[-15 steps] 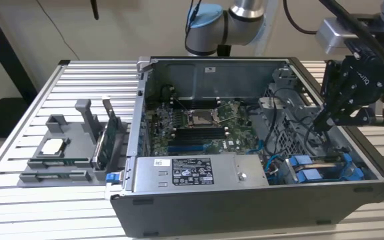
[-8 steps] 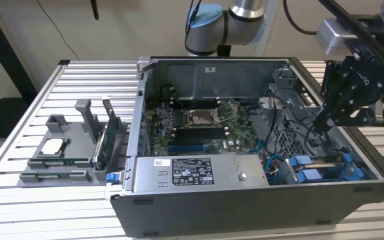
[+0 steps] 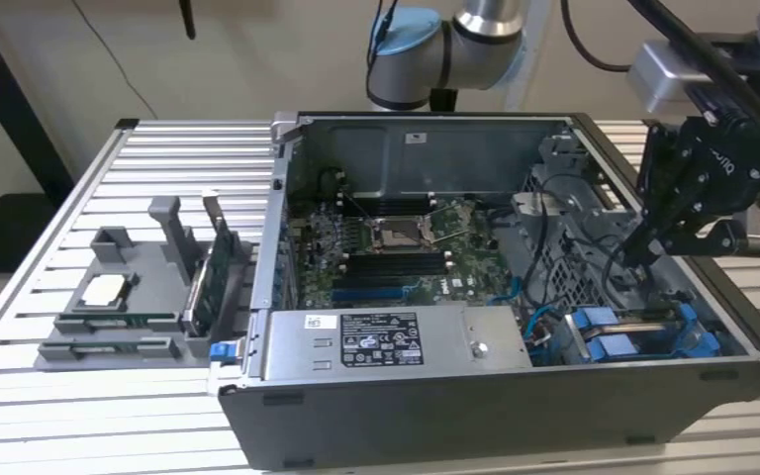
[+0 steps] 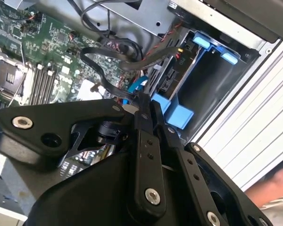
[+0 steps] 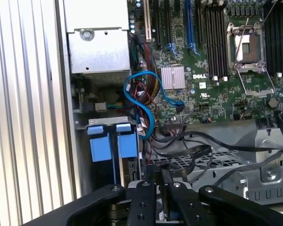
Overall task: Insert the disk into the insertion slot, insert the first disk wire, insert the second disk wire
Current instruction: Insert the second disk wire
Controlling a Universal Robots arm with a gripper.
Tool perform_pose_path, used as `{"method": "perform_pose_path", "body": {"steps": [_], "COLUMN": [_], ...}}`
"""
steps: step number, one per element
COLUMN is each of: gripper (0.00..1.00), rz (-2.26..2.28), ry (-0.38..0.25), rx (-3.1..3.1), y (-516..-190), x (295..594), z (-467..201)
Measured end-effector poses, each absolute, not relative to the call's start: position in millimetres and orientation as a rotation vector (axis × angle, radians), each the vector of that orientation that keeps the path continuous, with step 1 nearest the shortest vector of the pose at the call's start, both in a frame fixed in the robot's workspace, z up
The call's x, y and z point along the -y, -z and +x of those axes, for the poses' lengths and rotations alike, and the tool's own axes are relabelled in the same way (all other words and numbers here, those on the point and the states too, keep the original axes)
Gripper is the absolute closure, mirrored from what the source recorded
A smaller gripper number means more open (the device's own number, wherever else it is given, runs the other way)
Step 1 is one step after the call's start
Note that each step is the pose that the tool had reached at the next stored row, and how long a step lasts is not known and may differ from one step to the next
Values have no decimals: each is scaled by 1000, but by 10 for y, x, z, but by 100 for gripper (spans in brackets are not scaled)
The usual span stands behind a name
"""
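My gripper hangs inside the open computer case on the exterior view's right, just above the insertion slot, a grey bay with blue clips. Its black fingers are closed to a point beside a blue wire and black flat cables; I cannot see anything pinched between them. The disk sits on edge in the insertion slot, its connector end facing the gripper, with blue tabs at the mouth. In the first wrist view the blue wire loops above the blue tabs.
A grey labelled power-supply box fills the case's front, with the motherboard behind it. A perforated metal cage lies under the black cables. On the slatted table, a grey fixture with parts stands at the exterior view's left.
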State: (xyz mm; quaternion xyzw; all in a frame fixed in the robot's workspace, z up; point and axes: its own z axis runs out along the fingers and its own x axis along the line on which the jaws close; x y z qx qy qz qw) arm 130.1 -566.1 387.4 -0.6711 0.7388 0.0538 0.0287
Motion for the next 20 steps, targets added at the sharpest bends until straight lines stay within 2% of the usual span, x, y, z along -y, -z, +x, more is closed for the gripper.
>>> {"method": "perform_pose_path", "body": {"steps": [20], "gripper": [84], "rz": [-2071], "ry": [-158], "rx": [-2279], "y": [-3770], "x": [5733], "z": [1300]}}
